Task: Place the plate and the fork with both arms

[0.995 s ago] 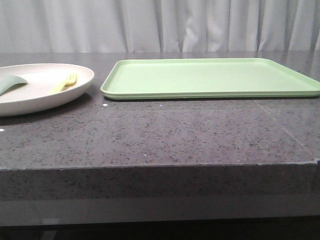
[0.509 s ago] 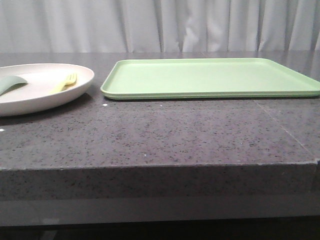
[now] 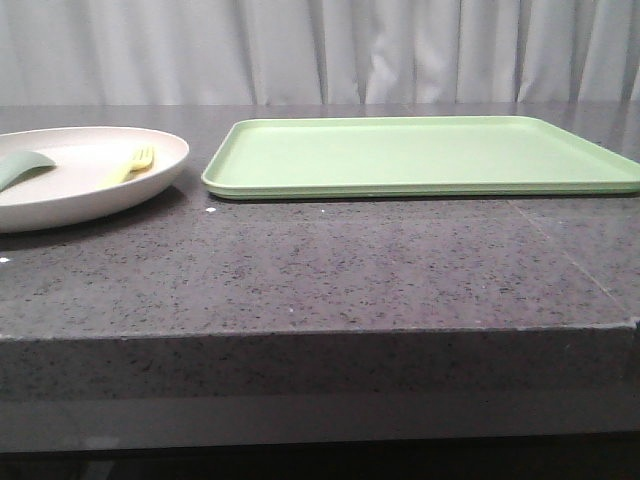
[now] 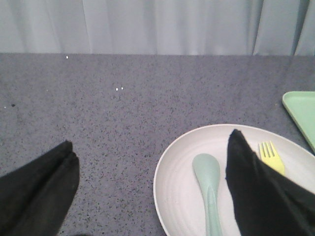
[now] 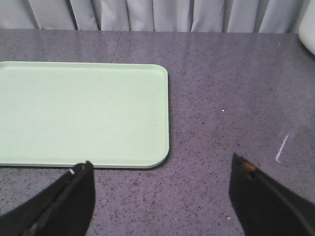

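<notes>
Cream round plate (image 3: 70,180) sits on the speckled grey tabletop (image 3: 330,270), holding the small yellow plastic fork (image 3: 130,166) beside a grey-green spoon (image 4: 209,184). Left pincer (image 4: 150,189) and right pincer (image 5: 160,196) both spread, empty.

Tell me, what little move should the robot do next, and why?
Probably lower the left gripper toward the plate's near rim. Its fingers are open, one over the plate, one over the table, straddling that rim. The fork and spoon still lie on the plate, and the green tray sits bare.
</notes>
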Robot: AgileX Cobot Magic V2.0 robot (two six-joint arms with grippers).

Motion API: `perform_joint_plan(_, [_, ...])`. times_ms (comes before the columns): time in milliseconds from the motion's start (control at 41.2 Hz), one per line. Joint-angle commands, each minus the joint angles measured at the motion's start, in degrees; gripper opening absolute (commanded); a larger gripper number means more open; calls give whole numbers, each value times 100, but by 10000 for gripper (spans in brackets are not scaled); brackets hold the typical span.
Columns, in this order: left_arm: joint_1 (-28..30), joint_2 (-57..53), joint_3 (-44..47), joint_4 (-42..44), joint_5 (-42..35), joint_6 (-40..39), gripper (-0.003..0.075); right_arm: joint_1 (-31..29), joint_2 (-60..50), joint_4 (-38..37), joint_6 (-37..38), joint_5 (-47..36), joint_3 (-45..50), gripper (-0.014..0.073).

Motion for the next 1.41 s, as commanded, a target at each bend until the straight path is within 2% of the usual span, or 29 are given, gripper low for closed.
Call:
perform_joint_plan(0, [14,494,-728,-59,185,-11,578,-24,36,-1,-37,-475,-218,587])
perform_joint_plan(243, [14,1824,-2061,72,1763,-11,578,-24,36,-1,-37,-391,-218,587])
perform_joint_plan(534, [14,3169,-3066,320,3141,-11,578,-24,36,-1,-37,-391,-218,587])
perform_joint_plan(825, [14,4155,-3437,310,3275,-11,578,-24,36,-1,-37,-391,-218,587])
perform_joint_plan(1213, [14,4536,-3446,-265,3226,-11,578,-24,63,-1,-37,-392,-218,587])
perform_joint_plan(1286, [14,4536,-3446,-265,3235,-11,564,-24,63,-1,-37,-392,-218,587])
perform_joint_plan(1383, [14,4536,-3446,-265,3274,-11,497,-24,63,-1,-37,-392,-218,587])
